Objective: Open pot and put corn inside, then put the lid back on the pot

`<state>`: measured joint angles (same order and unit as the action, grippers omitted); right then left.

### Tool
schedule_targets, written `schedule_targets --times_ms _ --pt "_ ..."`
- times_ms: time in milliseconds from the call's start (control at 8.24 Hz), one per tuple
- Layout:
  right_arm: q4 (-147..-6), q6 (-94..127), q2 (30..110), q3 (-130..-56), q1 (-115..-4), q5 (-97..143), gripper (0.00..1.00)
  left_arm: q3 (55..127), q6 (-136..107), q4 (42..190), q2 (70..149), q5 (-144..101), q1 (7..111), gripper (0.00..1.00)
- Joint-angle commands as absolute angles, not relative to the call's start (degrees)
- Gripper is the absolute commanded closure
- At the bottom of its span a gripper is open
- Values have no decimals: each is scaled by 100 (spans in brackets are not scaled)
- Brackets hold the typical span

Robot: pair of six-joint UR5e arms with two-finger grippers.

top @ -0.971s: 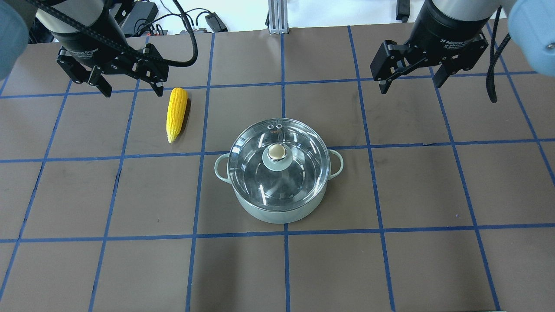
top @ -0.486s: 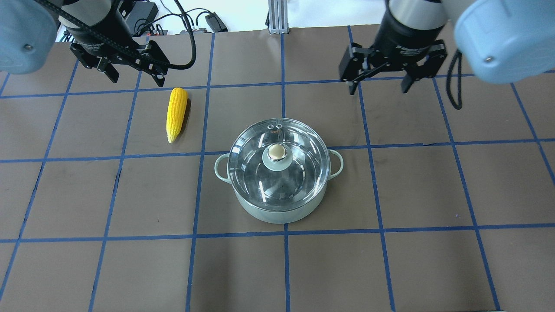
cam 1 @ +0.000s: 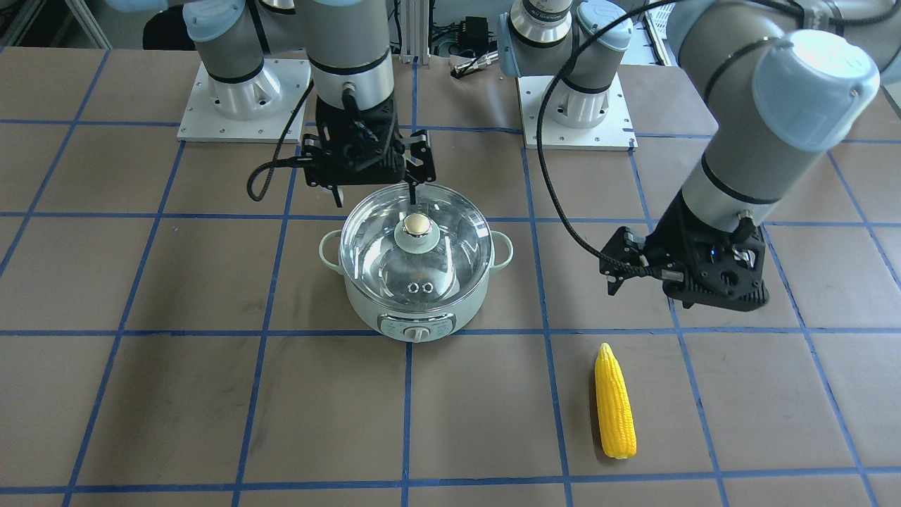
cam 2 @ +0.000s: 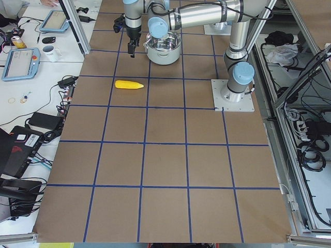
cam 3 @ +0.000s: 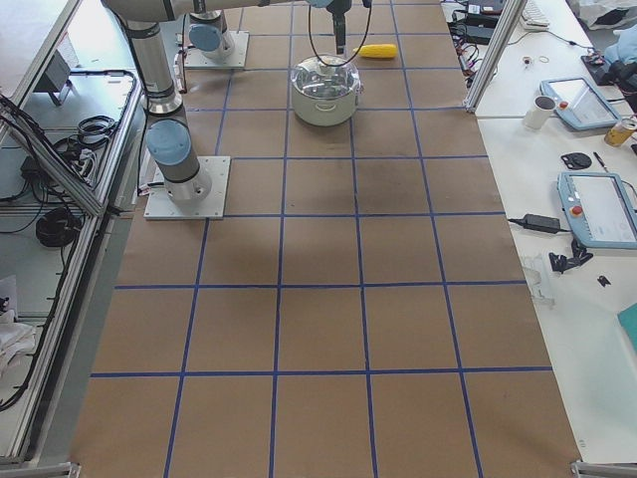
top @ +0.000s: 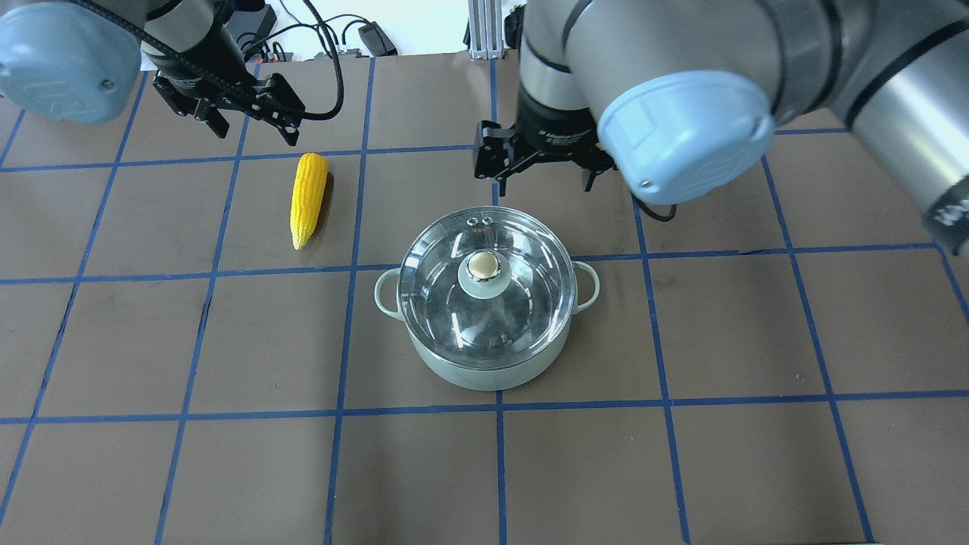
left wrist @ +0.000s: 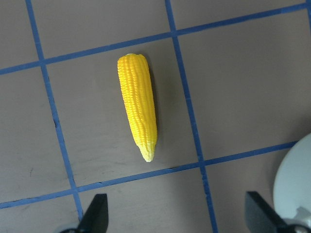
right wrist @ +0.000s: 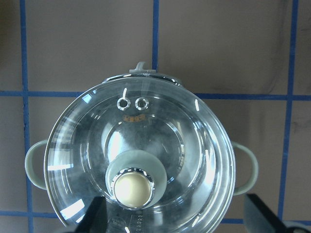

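— Both empty? Start at the left.
— Yes. The left gripper (top: 256, 130) hangs spread wide, holding nothing, near the tapered end of the corn (top: 309, 198), which lies flat on the desk (top: 681, 469), well apart from the pot (top: 484, 371).
— And the lid (top: 522, 303)?
— Seated on the pot. The right gripper (top: 536, 170) is released too, beyond the knob (top: 483, 265), not over it (its wrist view shows the knob low in frame).
— Risk?
— Descending off-centre: it could strike the glass, or skid off that rounded knob and tip the lid. The tapered corn may swivel if pinched near its tip.
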<state>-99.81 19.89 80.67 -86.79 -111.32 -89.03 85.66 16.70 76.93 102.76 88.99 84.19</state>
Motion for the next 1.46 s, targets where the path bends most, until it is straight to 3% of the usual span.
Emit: schedule_targets --times_ms 0,607,729,850,971,1214,1336 --pt "-10682 2625 7665 -9138 -11662 -8991 0 8998 1969 6911 10747 8859 7946 0" --pt "-10916 2681 7418 -9281 -11663 -9026 0 9097 925 6469 11609 8420 7945 0" --pt "-10916 2628 7409 -9281 -11663 -9035 7 9097 827 6303 11758 8411 7945 0" --pt "-10907 2637 7409 -9281 -11663 -9018 7 9088 626 6267 11951 8411 7945 0" --pt "-10899 2628 7409 -9281 -11663 -8965 20 9088 398 6267 12023 8420 7945 0" --pt "-10855 2619 7409 -9281 -11663 -8973 36 9079 -87 6240 12137 8420 7945 0" --pt "-10846 2619 7409 -9281 -11663 -8948 55 9079 -88 6153 12216 8420 7945 0"
